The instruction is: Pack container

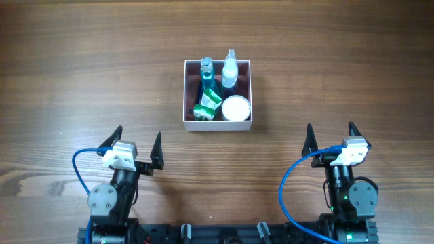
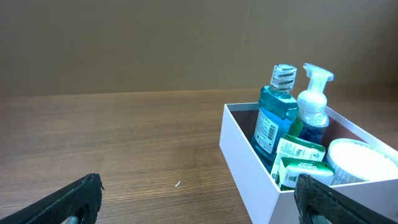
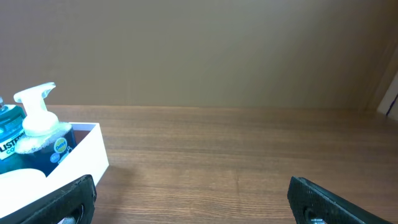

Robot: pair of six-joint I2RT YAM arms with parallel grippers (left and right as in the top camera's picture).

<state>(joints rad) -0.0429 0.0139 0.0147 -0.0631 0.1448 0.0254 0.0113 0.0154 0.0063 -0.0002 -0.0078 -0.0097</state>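
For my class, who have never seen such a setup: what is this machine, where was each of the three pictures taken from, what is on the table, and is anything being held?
Two robot arms sit at a wooden table. One picture looks down from above; the other two come from cameras on each wrist. The left gripper and right gripper are open and hold nothing. Between and beyond them stands the container, holding a blue bottle, a pump bottle, a green-and-white packet and a white round lid.
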